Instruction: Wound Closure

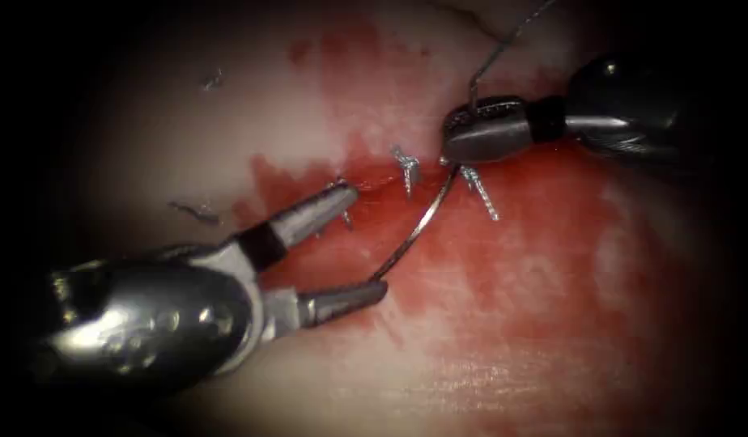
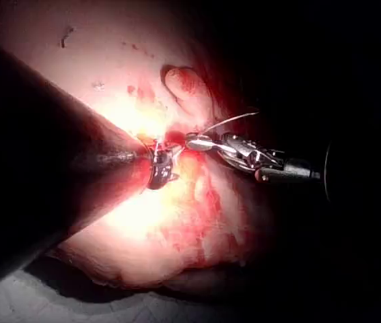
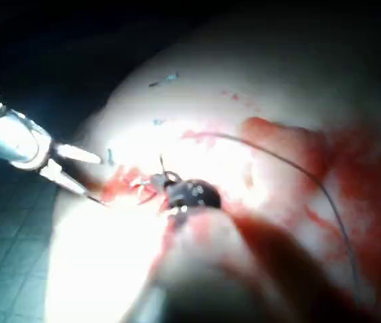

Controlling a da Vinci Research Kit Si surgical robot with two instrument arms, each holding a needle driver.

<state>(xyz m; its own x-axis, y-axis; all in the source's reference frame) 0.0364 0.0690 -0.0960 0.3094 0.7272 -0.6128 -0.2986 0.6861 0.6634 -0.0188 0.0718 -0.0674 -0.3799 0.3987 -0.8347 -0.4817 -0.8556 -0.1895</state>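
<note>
Nearest, left hand spread wide, grasping nothing, lower jaw tip touching needle end; needle arcing up-right toward right hand, clenched on its other end.

Tissue sat on a pale bench surface, w/ red fluid spread across its middle. Couple cut thread ends lay on it toward its left edge, another near the far-left corner.
</note>
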